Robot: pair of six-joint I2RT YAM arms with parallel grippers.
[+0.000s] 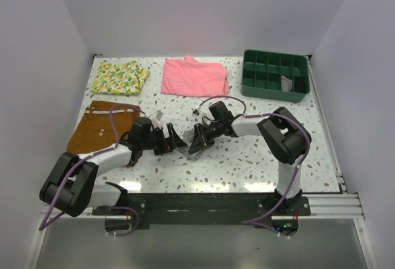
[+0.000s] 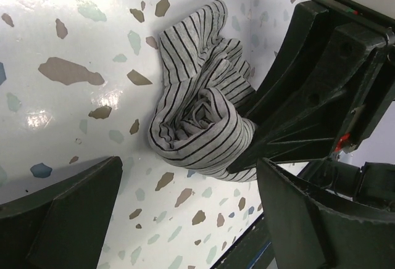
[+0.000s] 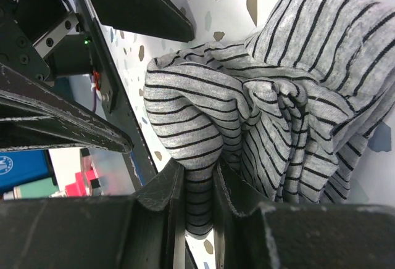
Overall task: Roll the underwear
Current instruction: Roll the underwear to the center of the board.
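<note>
The underwear (image 2: 200, 127) is a loosely rolled grey-and-white striped bundle lying on the speckled table. My right gripper (image 3: 199, 179) is shut on a fold at the bundle's edge, with striped fabric (image 3: 259, 96) bunched just beyond its fingers. In the left wrist view the right gripper's black fingers (image 2: 296, 102) press against the roll. My left gripper (image 2: 191, 219) is open and empty, its fingers (image 2: 62, 219) spread wide just short of the bundle. In the top view the left gripper (image 1: 176, 140) and the right gripper (image 1: 197, 142) meet at mid-table and largely hide the underwear.
Rust-brown shorts (image 1: 102, 127) lie at the left beside the left arm. A pink folded garment (image 1: 194, 76) and a yellow floral cloth (image 1: 120, 76) lie at the back. A green compartment tray (image 1: 271, 90) stands at the back right.
</note>
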